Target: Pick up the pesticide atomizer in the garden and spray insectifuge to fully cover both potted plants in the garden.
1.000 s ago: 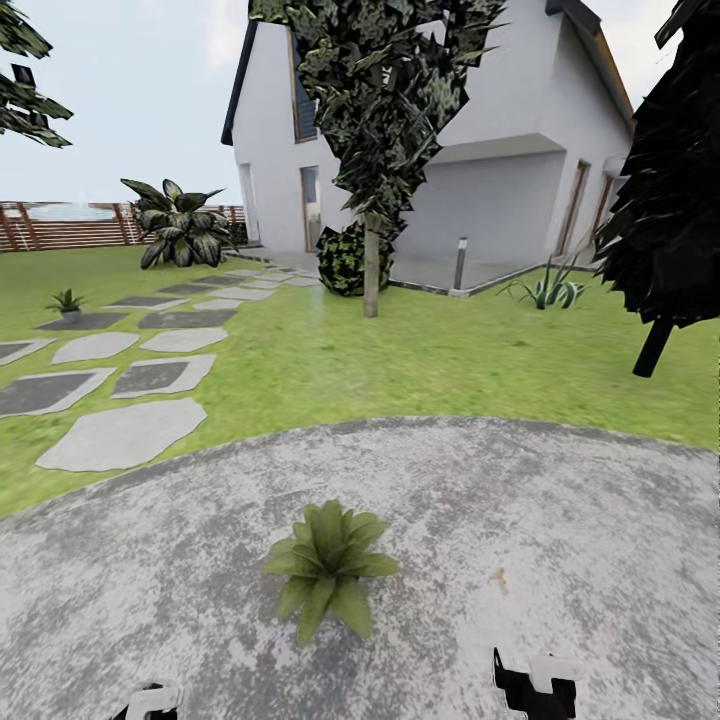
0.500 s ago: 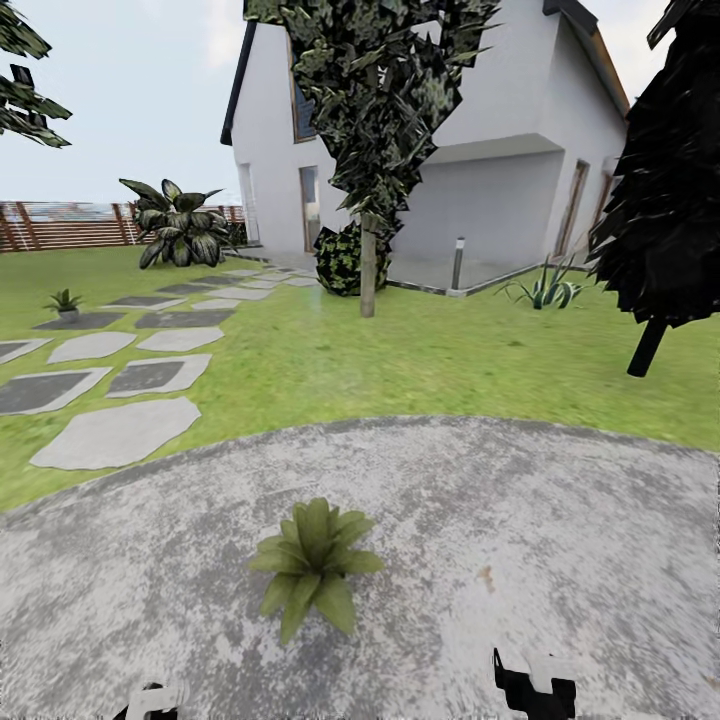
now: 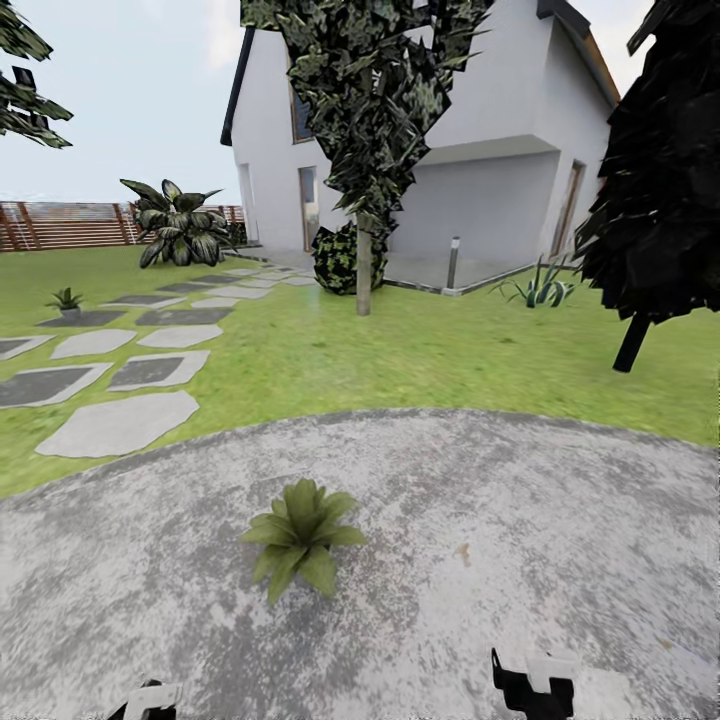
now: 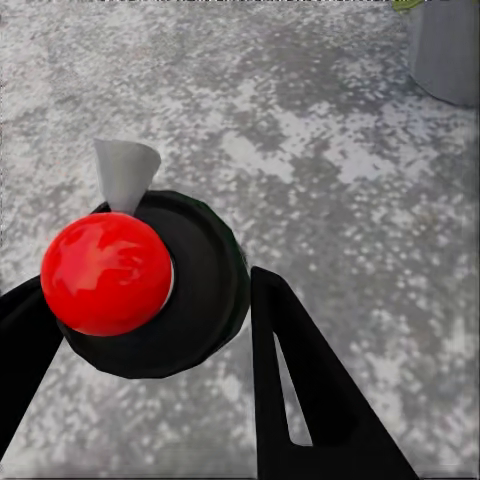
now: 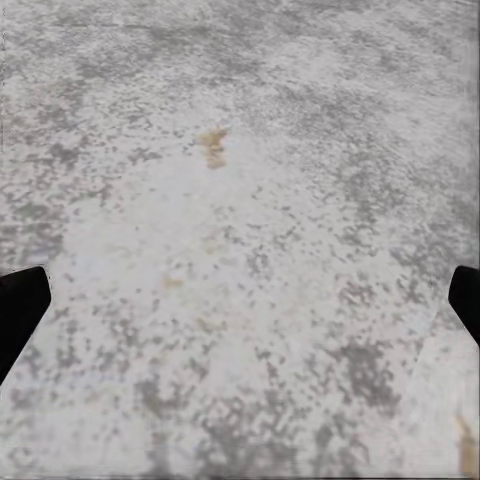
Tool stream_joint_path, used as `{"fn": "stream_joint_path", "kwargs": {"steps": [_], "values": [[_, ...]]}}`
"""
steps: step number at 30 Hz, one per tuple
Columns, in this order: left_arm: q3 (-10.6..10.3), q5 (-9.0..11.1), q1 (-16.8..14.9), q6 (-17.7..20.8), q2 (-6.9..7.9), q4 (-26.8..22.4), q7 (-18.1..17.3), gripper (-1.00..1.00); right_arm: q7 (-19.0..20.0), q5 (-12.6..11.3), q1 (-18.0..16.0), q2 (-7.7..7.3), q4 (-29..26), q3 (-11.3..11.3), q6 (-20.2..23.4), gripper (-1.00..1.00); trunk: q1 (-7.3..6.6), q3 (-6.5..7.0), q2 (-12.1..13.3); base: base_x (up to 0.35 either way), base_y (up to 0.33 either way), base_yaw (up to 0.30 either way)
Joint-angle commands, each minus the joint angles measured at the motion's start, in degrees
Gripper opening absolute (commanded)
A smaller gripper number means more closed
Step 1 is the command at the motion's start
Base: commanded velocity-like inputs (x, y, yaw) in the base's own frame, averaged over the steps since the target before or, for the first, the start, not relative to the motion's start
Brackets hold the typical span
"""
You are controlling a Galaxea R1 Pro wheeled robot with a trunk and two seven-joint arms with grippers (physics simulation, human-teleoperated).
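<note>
Holding the pesticide atomizer [image 4: 150,290] pinched in the left claw [image 4: 150,330], nozzle toward the near potted plant [image 3: 297,537] on the patio [image 3: 560,520]. Right claw [image 5: 240,300] spread, idle. Best closing in, aiming low over the leaves, then seeking the far potted plant [image 3: 66,300] by the stepping stones [image 3: 120,422].

1. No writing, label, brand, number or sign can be read anywhere in these views.
2. The house wall [image 3: 500,200] at upper centre of the head view is blank white.
</note>
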Motion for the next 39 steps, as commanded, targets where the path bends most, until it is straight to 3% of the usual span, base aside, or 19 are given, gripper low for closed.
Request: {"fn": "stream_joint_path", "kwargs": {"steps": [1, 4, 6, 9, 10, 13, 14, 15, 16, 17, 21, 26, 27, 28, 30, 36, 38, 39], "values": [[0.1, 0.3, 0.0, -0.2, 0.05, 0.0, -0.2, -1.0, 0.0, 0.1, 0.0, 0.0, 0.0, 0.1, -0.1, 1.0, -0.02, -0.05, 0.0, -0.087, -0.053, 0.0], [0.0, 0.1, -0.1, -0.1, 0.3, -0.3, -0.4, -1.0, 1.2, 1.0, 0.0, 0.0, 0.0, 2.0, -0.1, 1.0, -0.02, -0.05, 0.0, -0.04, -0.024, 0.0], [-0.5, -0.3, -0.3, 0.0, 0.42, -0.4, -1.3, -1.0, 1.9, 2.4, 0.0, 0.03, -0.3, 4.3, 0.0, 1.0, -0.02, -0.05, 0.0, -0.015, -0.009, 0.0], [-3.1, -4.1, -0.5, 0.1, 0.71, -0.4, -6.2, -1.0, 2.5, 4.4, 0.0, 0.08, -1.4, 7.5, 0.0, 1.0, -0.02, -0.05, 0.0, -0.005, -0.003, 0.0], [-4.5, -7.0, -0.6, 0.1, 1.24, -0.4, -9.6, -1.0, 2.7, 5.8, 0.0, 0.08, -3.0, 9.0, 0.0, 1.0, -0.02, -0.05, 0.0, -0.002, -0.001, 0.0], [-5.7, -14.6, -1.2, 0.3, 2.08, -0.8, -17.1, -1.0, 5.8, 10.8, 0.0, 0.03, -7.1, 13.0, 0.1, 1.0, -0.02, -0.05, 0.0, 0.0, 0.0, 0.0], [-5.8, -19.5, -2.8, 0.6, 2.26, -1.3, -21.4, -1.0, 9.7, 14.0, 0.0, 0.01, -8.7, 14.2, 0.5, 1.0, -0.02, -0.05, 0.0, 0.0, 0.0, 0.0], [-5.9, -23.3, -4.3, 0.8, 2.32, -1.5, -25.2, -1.0, 12.9, 15.9, 0.0, -0.01, -10.0, 14.6, 1.6, 1.0, -0.02, -0.05, 0.0, 0.0, 0.0, 0.0], [-5.9, -25.6, -5.4, 1.1, 2.34, -1.5, -27.9, -1.0, 15.1, 16.9, 0.0, -0.04, -11.1, 14.8, 2.7, 1.0, -0.02, -0.05, 0.0, 0.0, 0.0, 0.0], [-5.9, -29.3, -8.5, 2.8, 2.36, -1.6, -34.9, -1.0, 20.8, 18.2, 0.0, -0.06, -14.6, 15.0, 6.5, 1.0, -0.02, -0.05, 0.0, 0.0, 0.0, 0.0], [-5.9, -31.8, -13.2, 6.3, 2.48, -1.7, -43.2, -1.0, 29.7, 18.9, 0.0, -0.08, -19.6, 15.2, 10.3, 1.0, -0.02, -0.05, 0.0, 0.0, 0.0, 0.0], [-6.0, -33.8, -15.8, 7.4, 2.51, -1.8, -47.1, -1.0, 36.1, 20.3, -0.1, -0.04, -22.0, 15.2, 11.0, 1.0, -0.02, -0.05, 0.0, 0.0, 0.0, 0.0], [-6.0, -34.8, -16.3, 7.6, 2.48, -1.8, -48.0, -1.0, 37.2, 21.2, -0.1, -0.03, -22.2, 15.2, 11.1, 1.0, -0.02, -0.05, 0.0, 0.0, 0.0, 0.0], [-5.9, -37.2, -17.3, 8.2, 2.32, -1.8, -49.8, -1.0, 38.5, 23.2, -0.2, -0.01, -22.5, 15.2, 11.2, 1.0, -0.02, -0.05, 0.0, 0.0, 0.0, 0.0], [-5.9, -39.2, -18.1, 9.1, 2.0, -1.8, -51.1, -1.0, 39.0, 24.7, -0.4, 0.0, -22.6, 15.2, 11.3, 1.0, -0.02, -0.05, 0.0, 0.0, 0.0, 0.0], [-6.5, -40.6, -18.5, 9.7, 1.55, -1.9, -51.8, -1.0, 41.0, 25.4, -0.6, 0.18, -22.8, 15.3, 11.2, 1.0, -0.02, -0.05, 0.0, 0.0, 0.0, 0.0], [-7.1, -41.3, -18.6, 9.7, 1.36, -2.0, -51.9, -1.0, 42.9, 25.5, -0.6, 0.87, -23.4, 15.3, 11.2, 1.0, -0.02, -0.05, 0.0, 0.0, 0.0, 0.0], [-7.2, -41.5, -18.6, 9.7, 1.25, -2.1, -51.9, -1.0, 43.3, 25.5, -0.6, 1.18, -23.7, 15.3, 11.2, -1.0, -0.02, -0.05, 0.0, 0.0, 0.0, 0.0]]}}
